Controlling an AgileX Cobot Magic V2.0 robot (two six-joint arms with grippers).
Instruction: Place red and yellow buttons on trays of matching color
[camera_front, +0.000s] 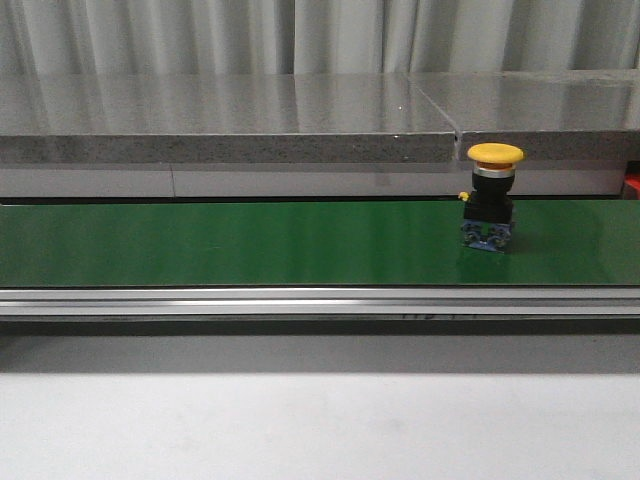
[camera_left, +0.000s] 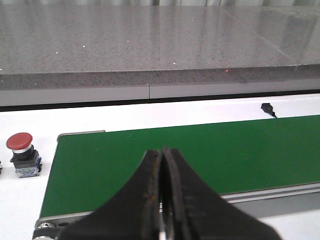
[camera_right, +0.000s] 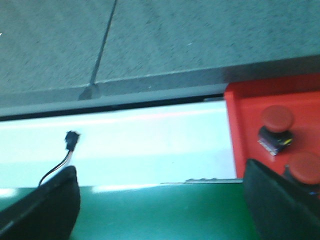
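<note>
A yellow button (camera_front: 494, 195) with a black and blue base stands upright on the green conveyor belt (camera_front: 250, 243), right of middle. Neither gripper shows in the front view. My left gripper (camera_left: 162, 150) is shut with nothing in it, above the belt's left end. A red button (camera_left: 21, 155) stands on the white table just off that end. My right gripper (camera_right: 160, 180) is open and empty over the belt's right end. Beside it the red tray (camera_right: 240, 125) holds two red buttons (camera_right: 276, 125) (camera_right: 306, 167). No yellow tray is in view.
A grey stone ledge (camera_front: 230, 120) runs behind the belt. An aluminium rail (camera_front: 300, 300) borders its front. A small black sensor with a cable (camera_right: 71, 140) lies on the white surface behind the belt. A sliver of the red tray (camera_front: 632, 185) shows at the front view's right edge.
</note>
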